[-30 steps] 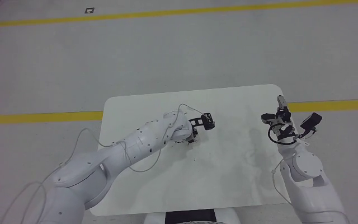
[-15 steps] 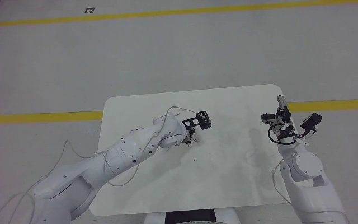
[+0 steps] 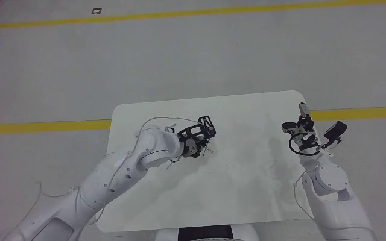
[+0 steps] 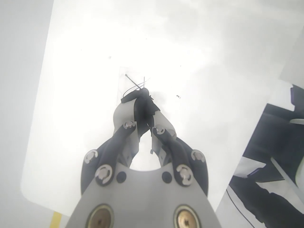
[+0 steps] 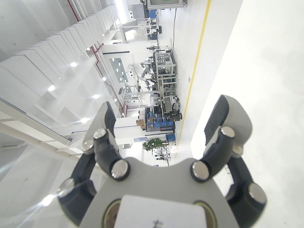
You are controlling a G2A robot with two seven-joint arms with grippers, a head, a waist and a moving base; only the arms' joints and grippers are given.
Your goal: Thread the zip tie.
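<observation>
My left claw (image 4: 141,97) was pressed together on the black zip tie (image 4: 132,81), close to one end of it. Thin black tails stuck out past the tips, and one more thin strand hung down between the two fingers. I could not tell if this was one tie or a few of them crossed.

Compared with a second before, this claw had pulled back across the table (image 3: 253,181), away from the middle and toward my left side. My elbow had swung outward with it. I judged that the tie was already picked up and was being brought to a better place. Its tail was not yet in its head, so the threading itself was still to do. Whether the free ends touched the table or hung just above it, I could not say.

My right claw (image 5: 163,110) stood apart, holding nothing, at the right edge of the table, and it had not moved. I thought it would be needed to take the free end.

The tie was in no box or tray; under it was the table itself.
</observation>
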